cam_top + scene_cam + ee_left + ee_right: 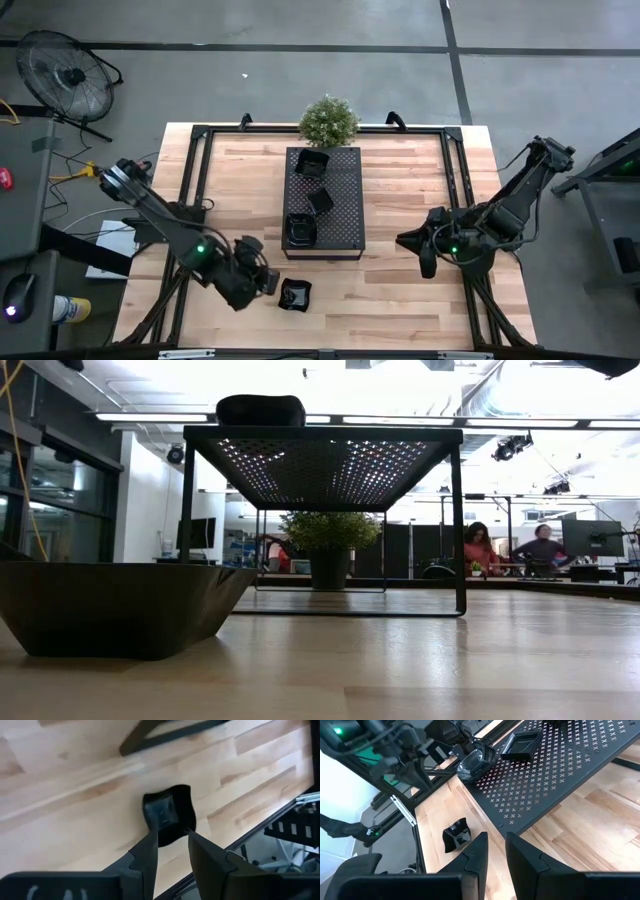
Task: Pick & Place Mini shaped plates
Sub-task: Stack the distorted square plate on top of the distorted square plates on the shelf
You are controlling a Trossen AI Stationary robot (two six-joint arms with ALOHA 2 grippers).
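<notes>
Closing in on a mini plate (pixel 295 294) near the worktop's front edge — left gripper (pixel 268 281) spread, still well above it, empty. Pick step, seemingly; next — straddle rim, pinch. Right gripper (pixel 428 262) parted, waiting beside tray (pixel 342 205).

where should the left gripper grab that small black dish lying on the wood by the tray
Probably by the rim, from above. The small black dish sits upright and alone on the table, with flared thin walls. The left gripper, jaws open, already points at its near edge; one finger inside and one outside that wall should pinch it securely.
</notes>
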